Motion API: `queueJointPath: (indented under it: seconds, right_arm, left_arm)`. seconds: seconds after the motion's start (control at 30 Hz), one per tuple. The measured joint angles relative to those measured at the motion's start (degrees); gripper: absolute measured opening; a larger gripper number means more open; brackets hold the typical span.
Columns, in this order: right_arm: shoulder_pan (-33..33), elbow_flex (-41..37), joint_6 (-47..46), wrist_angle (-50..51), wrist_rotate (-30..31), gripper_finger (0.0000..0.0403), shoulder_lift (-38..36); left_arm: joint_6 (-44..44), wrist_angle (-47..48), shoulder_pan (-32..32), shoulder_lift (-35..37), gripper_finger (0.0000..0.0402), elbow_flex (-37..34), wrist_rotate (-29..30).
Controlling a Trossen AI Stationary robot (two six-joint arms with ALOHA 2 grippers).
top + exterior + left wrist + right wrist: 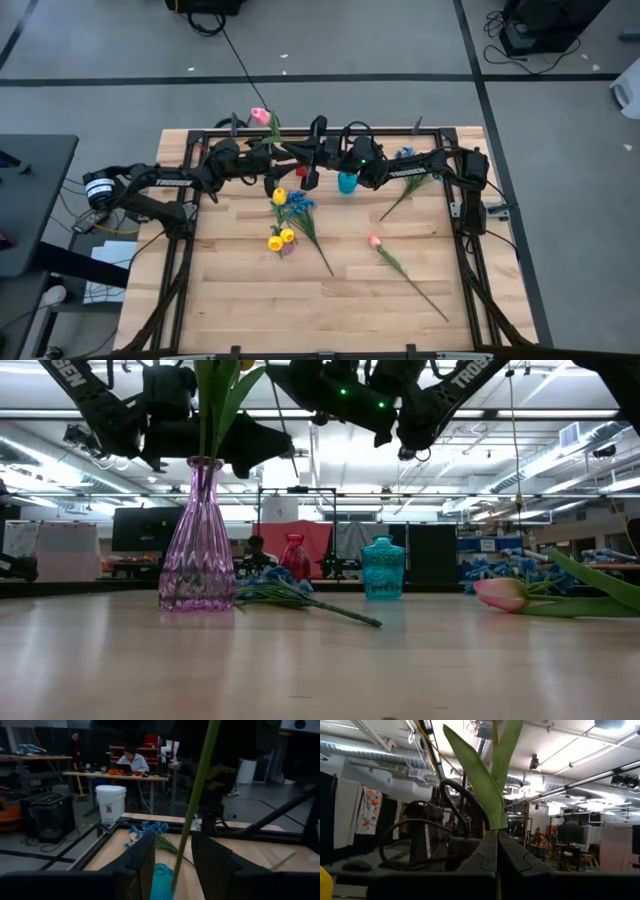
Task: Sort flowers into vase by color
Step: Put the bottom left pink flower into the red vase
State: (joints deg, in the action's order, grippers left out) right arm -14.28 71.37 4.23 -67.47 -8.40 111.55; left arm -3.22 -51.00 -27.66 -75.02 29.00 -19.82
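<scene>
The wooden worktop (240,300) has some of the flowers (310,232) lying loose, so the sorting looks partly done.

From above I count three yellow tulips (279,196), two pink tulips (374,241) and two blue bunches (298,205).

From low down there are three vases: a purple vase (198,550) with several green stems in it, a red vase (293,556) and a teal vase (382,568).

The left tool (172,852) is apart, with a stem (197,795) between its fingers, nearer the red vase than the teal one.

The right tool (496,842) is squeezed together on a leafy stem (485,785).
</scene>
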Motion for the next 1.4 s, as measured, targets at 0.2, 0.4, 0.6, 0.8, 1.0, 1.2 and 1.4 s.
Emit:
queueJointPath:
  seconds: [0.2,0.4,0.6,0.8,1.0,1.2,1.4]
  right_arm:
    - [0.28,0.0,0.04,0.03,1.28,0.0009,0.0]
    - [0.88,0.0,0.09,1.71,1.35,0.0016,-0.04]
    - [1.24,-0.02,-0.58,7.46,3.16,0.0082,-0.2]
    - [1.2,-0.02,-1.03,11.47,6.46,0.0148,-0.2]
    - [1.24,-0.04,-0.97,13.26,10.19,0.0157,-0.2]
    - [1.24,-0.04,0.02,13.65,12.73,0.0147,-0.2]
    - [1.22,-0.07,-0.15,17.23,15.75,0.0121,-0.2]
  left_arm:
    - [3.4,-0.15,0.0,0.0,0.0032,0.03,-0.12]
    - [2.52,0.62,0.0,0.0,0.0006,0.01,-0.54]
    - [1.45,3.54,-1.49,-0.02,0.0003,0.03,-1.98]
    - [1.22,6.86,-3.55,-0.02,0.0001,0.02,-4.15]
    - [1.49,10.05,-5.02,-0.02,0.0001,0.03,-4.73]
    - [2.67,14.31,-5.33,0.0,0.0,0.03,-4.6]
    - [5.26,18.68,-5.33,0.02,0.0,0.03,-3.31]
